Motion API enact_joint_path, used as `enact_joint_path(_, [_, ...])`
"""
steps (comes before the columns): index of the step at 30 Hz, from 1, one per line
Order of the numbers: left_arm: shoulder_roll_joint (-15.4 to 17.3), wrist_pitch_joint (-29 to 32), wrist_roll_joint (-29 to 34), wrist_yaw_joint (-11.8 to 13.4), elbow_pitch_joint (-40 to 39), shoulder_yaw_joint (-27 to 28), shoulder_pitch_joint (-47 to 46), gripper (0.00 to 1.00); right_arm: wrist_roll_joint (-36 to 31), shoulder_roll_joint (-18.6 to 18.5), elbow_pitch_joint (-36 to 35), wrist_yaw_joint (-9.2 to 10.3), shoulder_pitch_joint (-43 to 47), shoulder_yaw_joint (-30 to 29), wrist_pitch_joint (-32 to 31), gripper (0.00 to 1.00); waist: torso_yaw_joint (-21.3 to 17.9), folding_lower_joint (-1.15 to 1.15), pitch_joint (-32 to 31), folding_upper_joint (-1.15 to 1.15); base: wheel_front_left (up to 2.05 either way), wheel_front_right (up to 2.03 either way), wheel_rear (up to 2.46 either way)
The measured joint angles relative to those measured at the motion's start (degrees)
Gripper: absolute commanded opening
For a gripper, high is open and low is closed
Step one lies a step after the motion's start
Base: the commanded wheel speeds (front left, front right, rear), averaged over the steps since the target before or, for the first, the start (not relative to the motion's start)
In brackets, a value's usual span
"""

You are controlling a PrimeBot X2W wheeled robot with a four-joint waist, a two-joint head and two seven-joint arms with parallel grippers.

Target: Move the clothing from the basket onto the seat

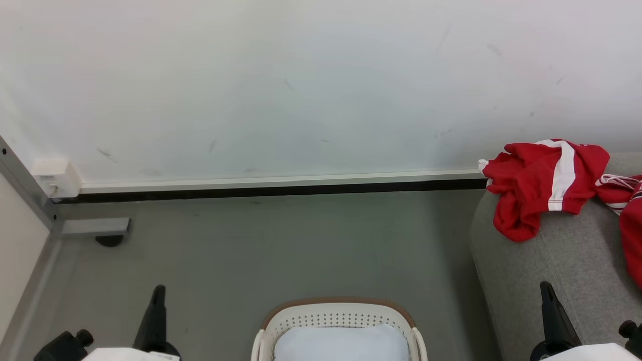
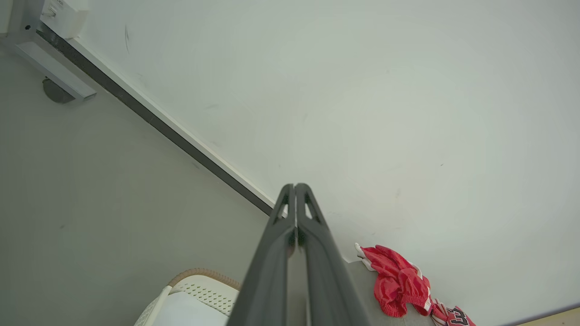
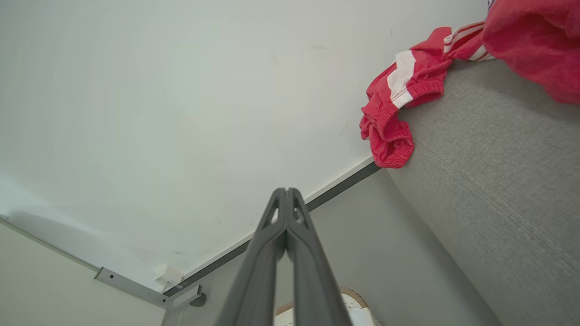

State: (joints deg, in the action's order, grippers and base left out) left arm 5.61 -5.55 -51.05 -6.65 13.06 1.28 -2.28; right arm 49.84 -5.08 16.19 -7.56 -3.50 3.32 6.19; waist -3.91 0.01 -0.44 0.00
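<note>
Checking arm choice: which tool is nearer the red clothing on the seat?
Right. The right tool is at the seat, close to the clothing; the left tool is beyond the basket, far off.

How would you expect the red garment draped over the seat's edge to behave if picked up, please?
Probably floppy: the red garment lies crumpled and sags over the rounded seat edge. Likely light, as it looks like thin fabric. A push might slide it off, since part overhangs.
</note>
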Motion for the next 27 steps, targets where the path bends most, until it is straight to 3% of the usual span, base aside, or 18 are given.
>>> enact_joint_path(27, [-1.1, 4.7, -15.7, 0.2, -0.2, 2.0, -1.4, 0.0, 17.4, 0.1, -0.7, 0.01, -1.1, -2.9, -4.2, 0.0, 1.2, 0.0, 0.1, 0.0, 0.0, 0.0, 0.0])
